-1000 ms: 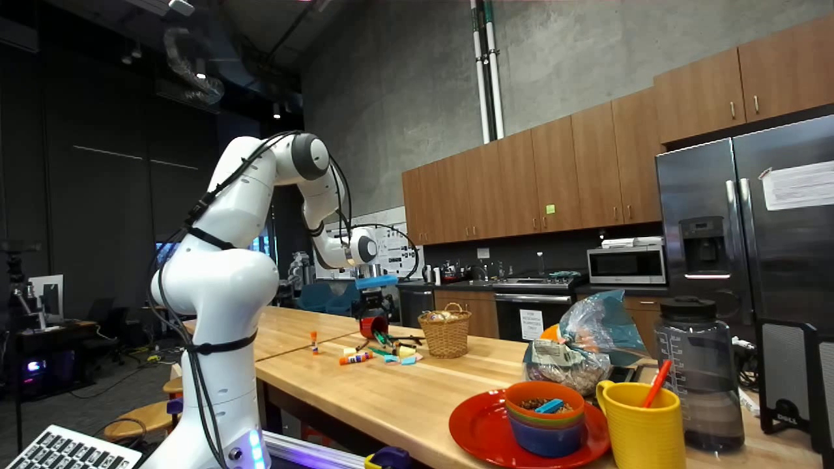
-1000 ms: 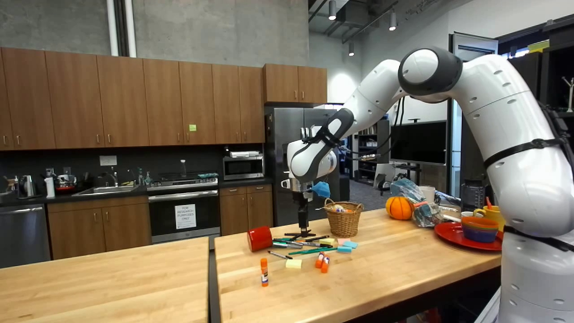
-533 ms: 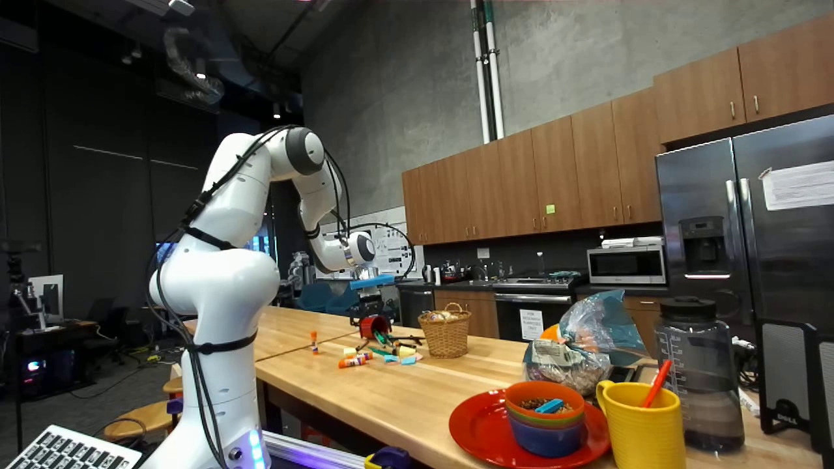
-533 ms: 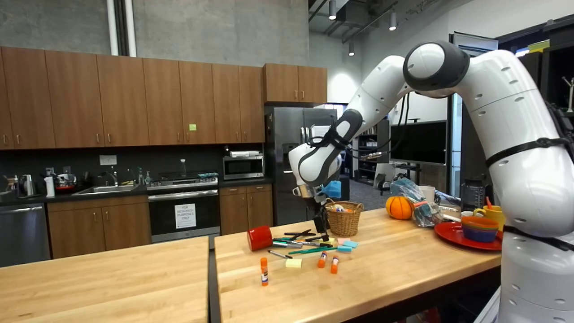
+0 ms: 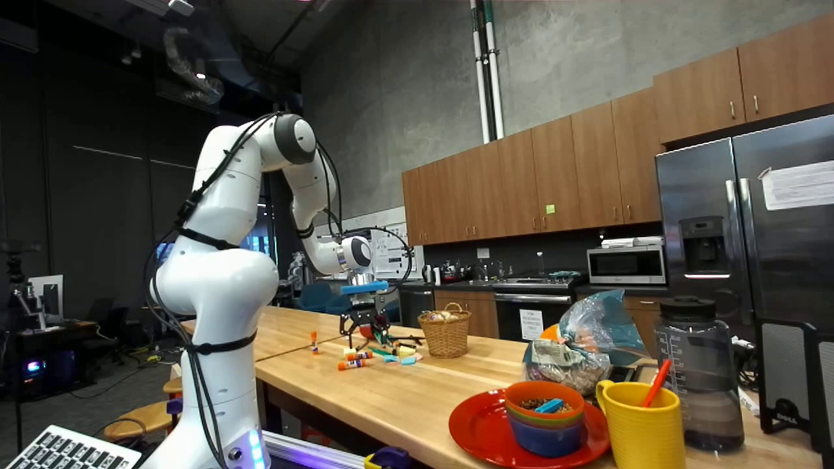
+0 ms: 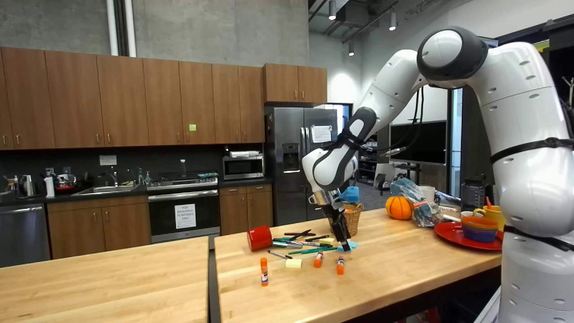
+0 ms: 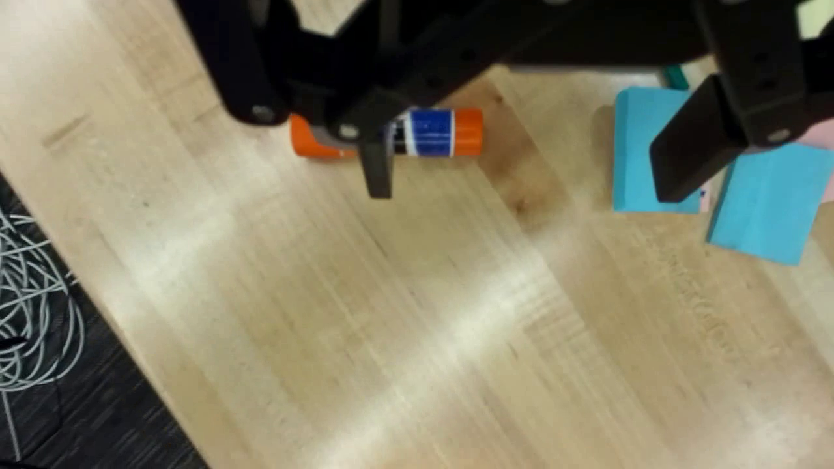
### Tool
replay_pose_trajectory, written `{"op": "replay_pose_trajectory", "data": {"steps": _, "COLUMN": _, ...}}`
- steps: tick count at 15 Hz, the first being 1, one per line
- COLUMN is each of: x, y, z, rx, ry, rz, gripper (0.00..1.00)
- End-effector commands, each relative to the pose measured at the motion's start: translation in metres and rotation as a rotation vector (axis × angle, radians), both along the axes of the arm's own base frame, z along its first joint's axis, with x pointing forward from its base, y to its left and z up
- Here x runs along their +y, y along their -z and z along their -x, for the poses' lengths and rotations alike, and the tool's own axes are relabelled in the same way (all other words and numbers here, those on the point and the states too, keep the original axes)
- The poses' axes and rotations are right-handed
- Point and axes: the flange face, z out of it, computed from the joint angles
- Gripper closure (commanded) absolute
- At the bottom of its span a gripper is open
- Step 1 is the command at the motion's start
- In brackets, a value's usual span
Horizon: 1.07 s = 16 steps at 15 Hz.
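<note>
My gripper (image 7: 531,176) stands wide with nothing between its fingers, above the wooden table (image 7: 326,312). In the wrist view, 1 finger crosses in front of an orange-and-blue glue stick (image 7: 433,133) lying flat; the opposite finger hides part of a light blue sticky-note pad (image 7: 642,156). I judge this to be positioning near that glue stick, not yet a grasp. Gripping it across the barrel would, I think, call for shifting sideways and turning the wrist, since it lies along the line from finger to finger.

The wrist view gives me only 1 glue stick; both exterior views show 3, including the upright glue stick (image 6: 264,272). An exterior view shows the tipped red cup (image 6: 259,238) plainly, while the wrist view alone catches the coiled pale cable (image 7: 29,312) beyond the table edge.
</note>
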Motion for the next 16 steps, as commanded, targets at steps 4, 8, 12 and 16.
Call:
{"op": "replay_pose_trajectory", "data": {"steps": 4, "x": -0.001, "y": 0.023, "z": 0.030, "rx": -0.024, "ry": 0.108, "rz": -0.087, "gripper": 0.41}}
{"op": "replay_pose_trajectory", "data": {"steps": 8, "x": 0.004, "y": 0.028, "z": 0.031, "rx": -0.086, "ry": 0.135, "rz": -0.120, "gripper": 0.74}}
{"op": "replay_pose_trajectory", "data": {"steps": 12, "x": 0.010, "y": 0.026, "z": 0.027, "rx": -0.145, "ry": 0.147, "rz": -0.117, "gripper": 0.99}}
{"op": "replay_pose_trajectory", "data": {"steps": 16, "x": 0.020, "y": 0.025, "z": 0.022, "rx": -0.190, "ry": 0.184, "rz": -0.138, "gripper": 1.00}}
